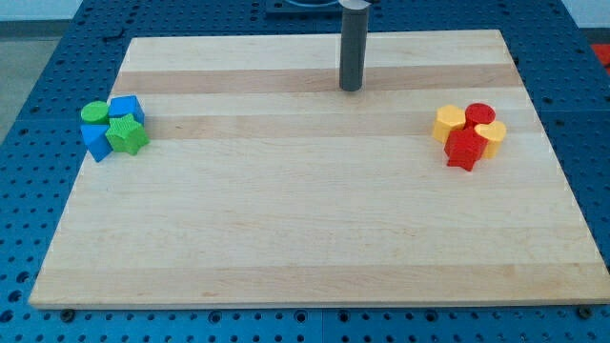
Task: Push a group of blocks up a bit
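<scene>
My tip [351, 88] stands near the view's top centre of the wooden board [315, 219], far from every block. At the view's left is one cluster: a green cylinder [93, 113], a blue cube [127, 108], a green star [127, 137] and a blue block [95, 142], all touching. At the view's right is a second cluster: a yellow hexagon-like block [449, 122], a red cylinder [479, 114], a yellow heart-like block [492, 135] and a red star [465, 149], all touching.
The board lies on a blue perforated table [38, 86]. The left cluster sits close to the board's left edge. The rod's dark shaft [354, 43] rises out of the view's top.
</scene>
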### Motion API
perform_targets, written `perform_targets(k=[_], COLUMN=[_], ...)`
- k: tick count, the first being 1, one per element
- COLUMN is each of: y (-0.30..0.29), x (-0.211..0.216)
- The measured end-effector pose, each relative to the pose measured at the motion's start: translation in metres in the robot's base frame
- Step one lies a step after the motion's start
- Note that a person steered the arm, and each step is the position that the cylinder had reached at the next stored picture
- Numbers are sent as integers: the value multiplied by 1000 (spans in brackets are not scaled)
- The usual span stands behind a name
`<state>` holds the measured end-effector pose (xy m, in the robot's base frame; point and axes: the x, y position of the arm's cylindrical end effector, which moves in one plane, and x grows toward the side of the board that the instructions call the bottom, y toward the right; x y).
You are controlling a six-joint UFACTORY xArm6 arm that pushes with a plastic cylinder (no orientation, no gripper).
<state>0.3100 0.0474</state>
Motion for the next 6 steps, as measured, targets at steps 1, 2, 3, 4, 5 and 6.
perform_targets(k=[1, 2, 3, 4, 5, 6], y=[-28, -84, -131, -126, -102, -103], x=[-14, -33, -12, 69, 158, 218])
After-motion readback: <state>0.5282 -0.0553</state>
